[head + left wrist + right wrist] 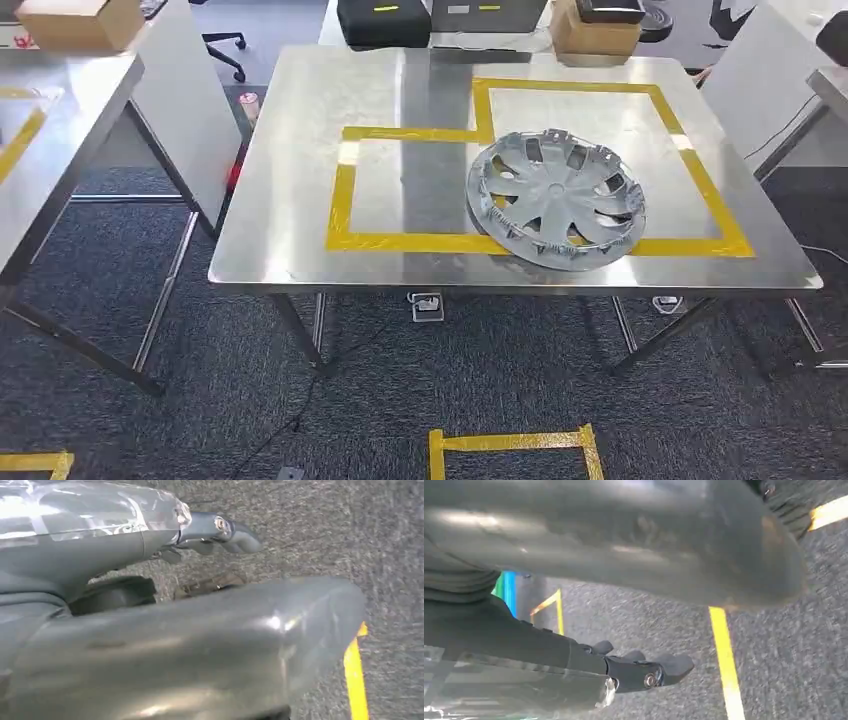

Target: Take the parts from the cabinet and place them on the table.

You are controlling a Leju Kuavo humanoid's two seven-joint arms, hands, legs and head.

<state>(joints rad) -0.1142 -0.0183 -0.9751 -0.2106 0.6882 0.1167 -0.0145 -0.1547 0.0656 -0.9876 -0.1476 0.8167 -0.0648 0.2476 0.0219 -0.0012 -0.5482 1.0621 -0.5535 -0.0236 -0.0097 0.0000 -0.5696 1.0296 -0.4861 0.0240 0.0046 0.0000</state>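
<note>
Hanging over grey carpet, the left robot hand (210, 532) shows a thick thumb across the near part of its wrist view and darker fingers (235, 535) reaching out straight with nothing in them, so it looks open and empty; much of it is hidden behind the thumb. The right robot hand (644, 672) reads the same way, dark fingers (674, 666) extended over the carpet and holding nothing, its thumb blurred and blocking a large share of the picture. Yellow tape lines (726, 660) cross the floor near it, and one more strip (355, 680) lies by the left side. In the head view the hubcap (556, 198) lies flat on the steel counter (300, 200), resting across the front line of the yellow tape outline (400, 242), toward the right half. The counter's left half is bare metal. Beyond the far edge sit a black case (384, 22) and a cardboard box (592, 34), both cut off. A second table (40, 150) stands apart on the left, with carpet between.
</note>
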